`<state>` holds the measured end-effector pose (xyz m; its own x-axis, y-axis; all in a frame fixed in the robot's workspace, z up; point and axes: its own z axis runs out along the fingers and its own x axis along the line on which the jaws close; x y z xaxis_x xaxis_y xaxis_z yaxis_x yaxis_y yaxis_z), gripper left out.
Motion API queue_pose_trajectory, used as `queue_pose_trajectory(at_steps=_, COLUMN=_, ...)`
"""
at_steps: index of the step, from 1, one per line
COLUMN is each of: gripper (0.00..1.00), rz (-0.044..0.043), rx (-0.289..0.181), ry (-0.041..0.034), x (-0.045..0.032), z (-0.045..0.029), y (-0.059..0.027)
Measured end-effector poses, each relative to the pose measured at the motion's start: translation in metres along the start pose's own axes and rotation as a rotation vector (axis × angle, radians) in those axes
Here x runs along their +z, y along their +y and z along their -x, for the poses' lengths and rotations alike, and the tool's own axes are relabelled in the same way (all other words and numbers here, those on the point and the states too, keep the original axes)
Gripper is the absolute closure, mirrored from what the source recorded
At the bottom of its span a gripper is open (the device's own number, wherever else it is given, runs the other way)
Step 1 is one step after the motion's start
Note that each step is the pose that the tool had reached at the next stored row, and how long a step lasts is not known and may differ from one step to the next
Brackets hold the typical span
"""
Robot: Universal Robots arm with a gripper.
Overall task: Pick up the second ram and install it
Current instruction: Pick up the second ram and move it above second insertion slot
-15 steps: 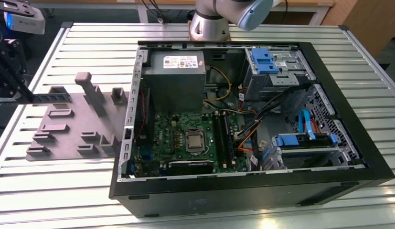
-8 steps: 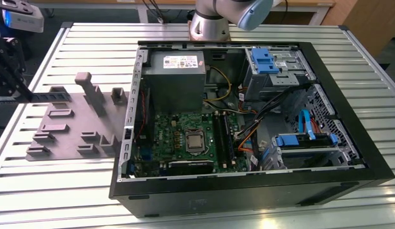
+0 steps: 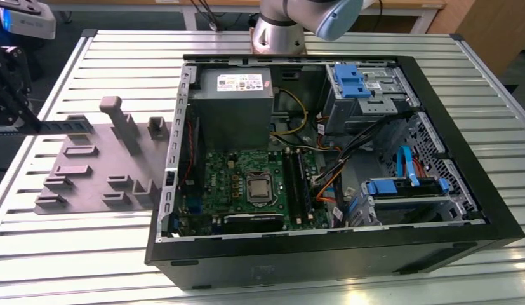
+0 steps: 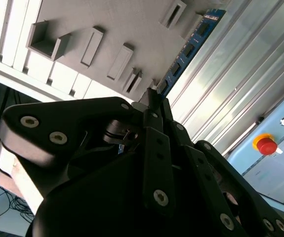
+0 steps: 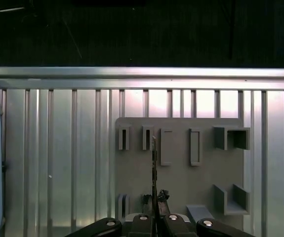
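Item: gripper (image 4: pixel 151 98), closed on one end of the second ram (image 4: pixel 187 48). I see it over the grey fixture (image 5: pixel 179 185), to the exterior view's left of the open computer case (image 3: pixel 287 264).

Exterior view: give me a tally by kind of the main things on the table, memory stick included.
Black open computer case: 1
Grey box power supply: 1
Square green motherboard: 1
Grey plastic fixture with upright blocks: 1
Second ram, a thin dark blue-green memory stick, clamped in the gripper: 1
Total: 5
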<state>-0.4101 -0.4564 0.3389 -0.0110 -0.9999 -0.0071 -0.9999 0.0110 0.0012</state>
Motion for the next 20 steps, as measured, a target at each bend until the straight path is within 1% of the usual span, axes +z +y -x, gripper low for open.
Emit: queue_pose_trajectory(at_steps=20, gripper=0.86, rz=-0.0001, rx=0.000, ry=-0.0001, x=-0.0148, z=0.0001, y=0.0001)
